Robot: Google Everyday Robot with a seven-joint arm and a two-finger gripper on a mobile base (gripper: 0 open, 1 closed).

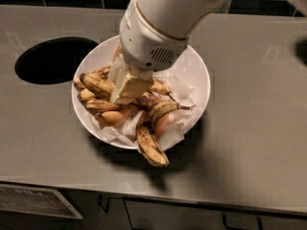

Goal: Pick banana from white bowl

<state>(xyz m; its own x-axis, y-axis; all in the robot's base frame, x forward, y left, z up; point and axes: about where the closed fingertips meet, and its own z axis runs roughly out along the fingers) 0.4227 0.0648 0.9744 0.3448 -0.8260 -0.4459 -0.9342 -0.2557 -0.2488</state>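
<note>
The arm [165, 13] slants down from upper right — its gripper [126, 96] hangs tip-down, just left of centre.

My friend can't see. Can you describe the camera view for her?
The robot's white gripper reaches down into a heap of brown-speckled yellow bananas in a big round white bowl lined with crumpled white paper. The bowl sits on a grey countertop, beside a dark round hole.

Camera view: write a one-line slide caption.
White robot gripper reaching down among brown-speckled yellow bananas in a round, paper-lined white ceramic bowl on a grey counter.
</note>
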